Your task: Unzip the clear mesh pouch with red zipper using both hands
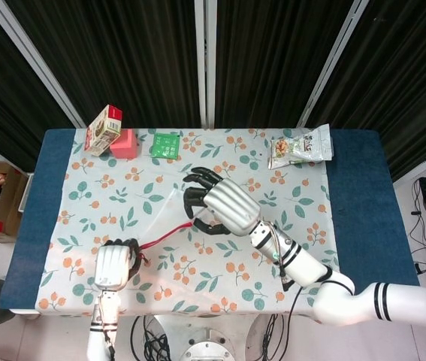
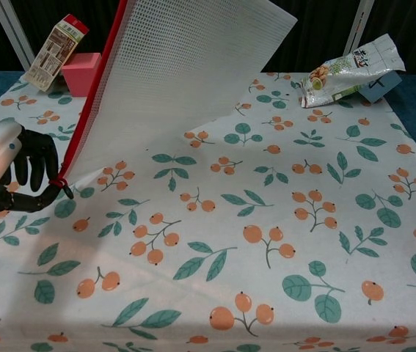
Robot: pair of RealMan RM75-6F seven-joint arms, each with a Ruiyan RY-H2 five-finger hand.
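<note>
Pouch [image 2: 193, 59] lifted above tabletop [image 2: 281, 242], tilted. Right robot hand [image 1: 224, 207] grips its upper end; left robot hand [image 2: 6, 172] pinches red zipper [image 2: 94, 103] pull at low end. Zipper seemingly mostly run; opening unconfirmed.

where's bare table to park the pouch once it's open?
Free: the wide floral stretch right of the right hand, below the snack bag, and the front centre nearest the robot. Crowded: back-left corner with carton, pink block and green packet; pouch and left hand fill front-left.
</note>
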